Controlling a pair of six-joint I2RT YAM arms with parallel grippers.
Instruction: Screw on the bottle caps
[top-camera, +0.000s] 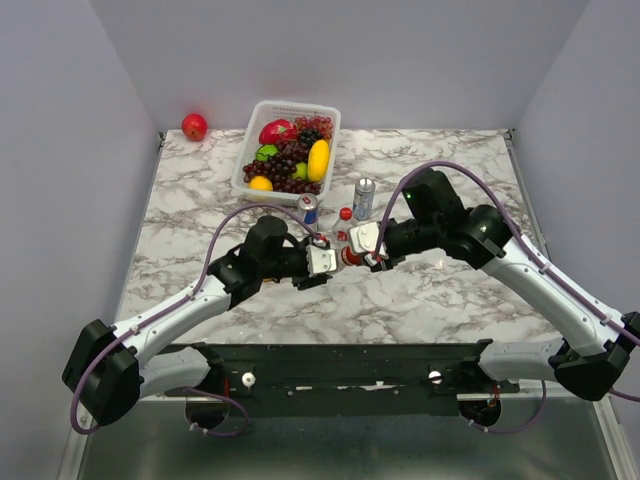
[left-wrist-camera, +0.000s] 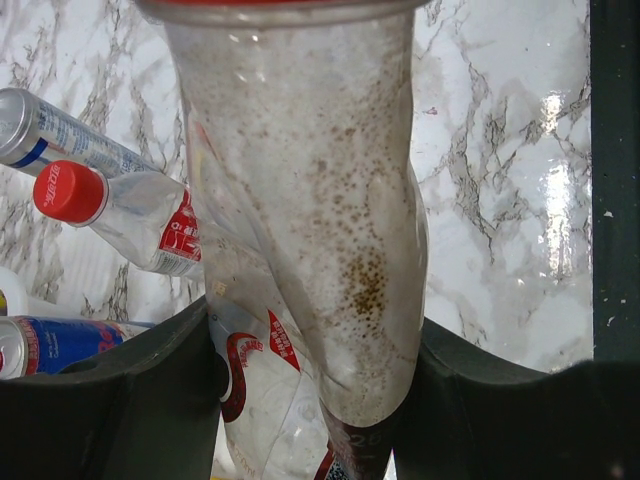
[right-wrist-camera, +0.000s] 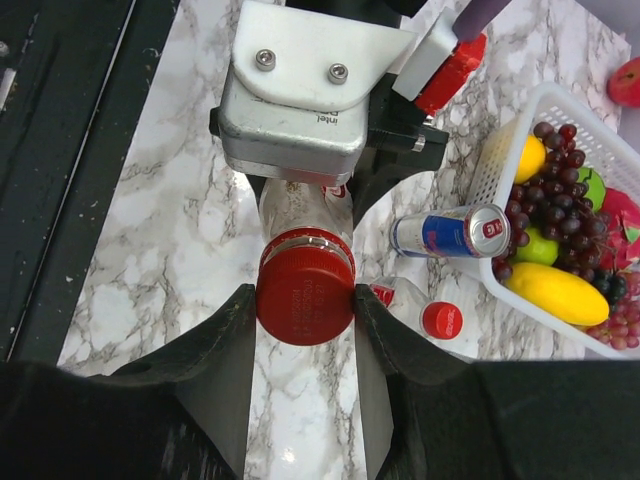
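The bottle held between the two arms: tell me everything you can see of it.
The bottle is clear, dented plastic with a red-and-white label and brownish specks on its fogged wall. It is held above the marble table, jaws of the left gripper clamped on its body, those of the right gripper on its red cap.

The bottle (left-wrist-camera: 310, 180) fills the left wrist view so closely that its surface looks soft. To its right, hard white glare streaks the glossy counter (left-wrist-camera: 500, 230). Below it, the left claw (left-wrist-camera: 315, 335) is almost black and shows no detail. In the right wrist view the cap (right-wrist-camera: 305, 290) on the bottle is crisp and evenly lit, while the right claw (right-wrist-camera: 305, 310) is dark and blurred. The top view is bright with diffuse overhead light, which casts only faint shadows beside the bottle.
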